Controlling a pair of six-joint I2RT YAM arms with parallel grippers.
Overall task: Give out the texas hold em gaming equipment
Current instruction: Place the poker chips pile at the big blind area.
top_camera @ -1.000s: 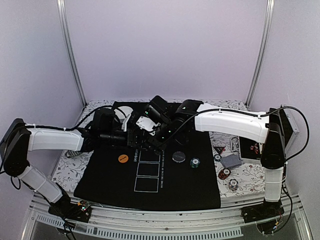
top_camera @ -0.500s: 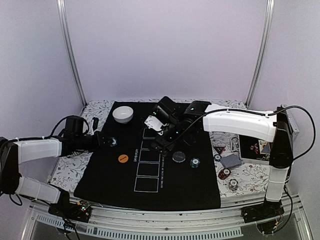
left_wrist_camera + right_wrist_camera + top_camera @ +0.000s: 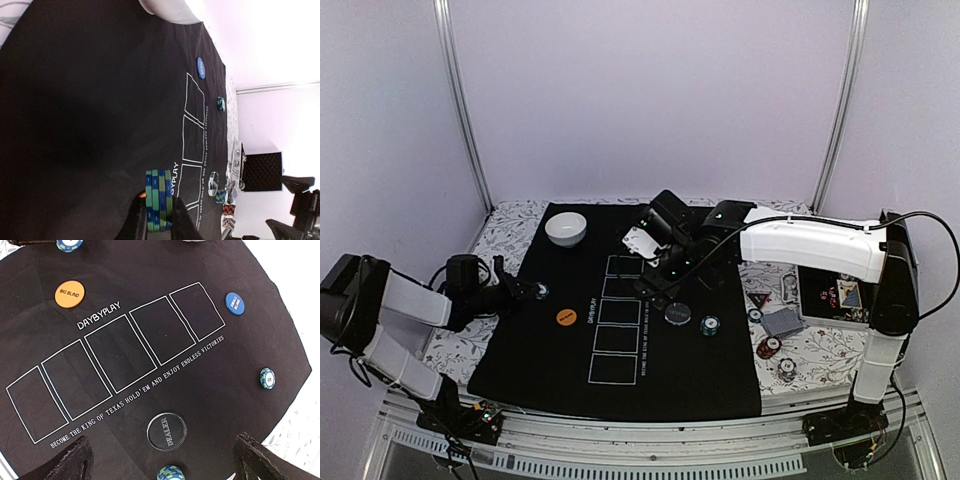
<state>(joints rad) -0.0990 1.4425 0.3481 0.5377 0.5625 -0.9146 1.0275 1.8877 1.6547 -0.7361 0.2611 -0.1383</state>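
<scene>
Chip stack point(image 3: 159, 207): rigid, light; loose discs could slide apart (my guess).
Hold: across the flat faces.
Left gripper point(image 3: 157, 223): clamped on it.
Right gripper point(image 3: 165, 460): spread wide, empty.

I hold a blue-green chip stack point(image 3: 159, 200) clamped between the fingers of my left gripper point(image 3: 159, 223), at the left edge of the mat point(image 3: 150, 270). The orange disc point(image 3: 69, 293), blue disc point(image 3: 234, 303) and black dealer disc point(image 3: 166, 430) lie flat on the mat. A teal chip stack point(image 3: 710, 325) stands just beside the dealer disc. The cards point(image 3: 782, 321), triangle point(image 3: 757, 298) and red chips point(image 3: 772, 347) lie right of the mat.
</scene>
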